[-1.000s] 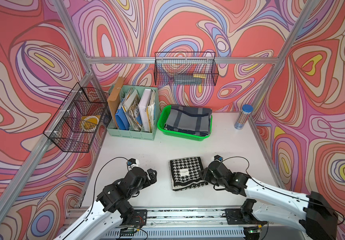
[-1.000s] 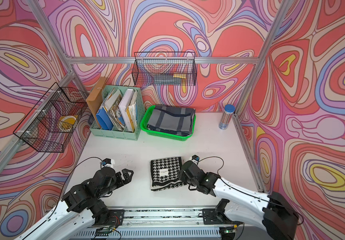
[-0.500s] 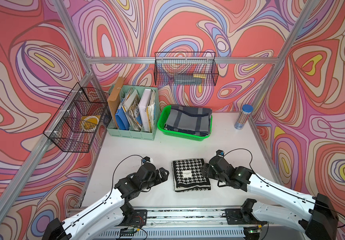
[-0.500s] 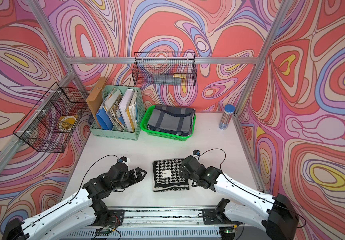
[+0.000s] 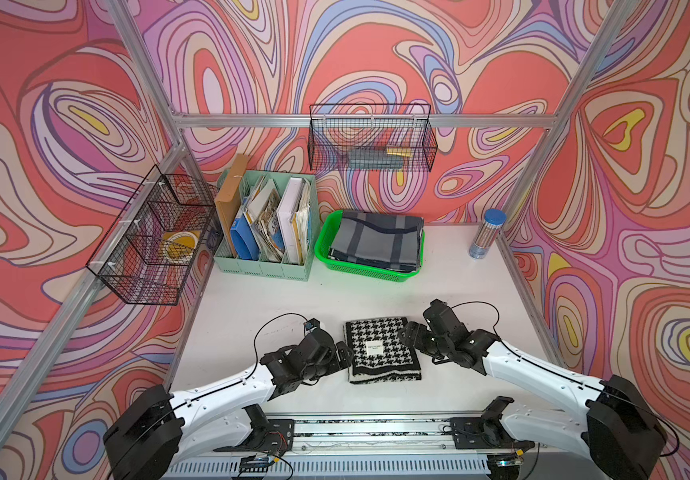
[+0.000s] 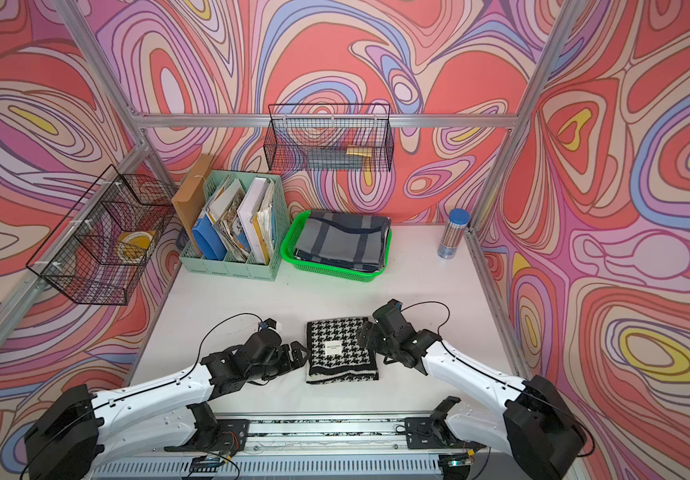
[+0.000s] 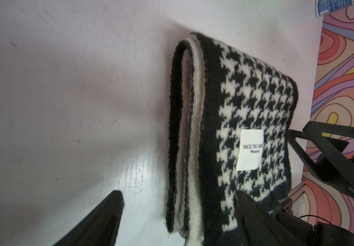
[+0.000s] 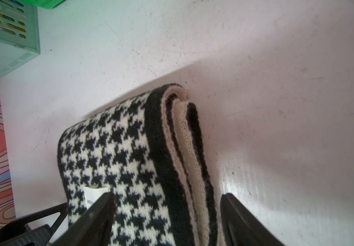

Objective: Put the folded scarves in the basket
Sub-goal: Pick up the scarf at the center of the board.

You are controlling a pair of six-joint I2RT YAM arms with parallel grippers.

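Two wide-open grippers flanked the folded scarf (image 5: pixel 381 351), and neither held anything.
Your left gripper (image 5: pixel 344 354) had its jaws spread across the scarf's layered edge, the scarf lay flat on the table (image 5: pixel 459 291) near the front, and your right gripper (image 5: pixel 406 335) bracketed the opposite edge likewise. Had you closed with a lower finger above the bottom layer, I judge only the top folds would have lifted and the bundle opened. The basket (image 5: pixel 321 245) stood well apart at the back, already filled by a grey cloth (image 5: pixel 376 243), so the scarf could have slid off its low rim.
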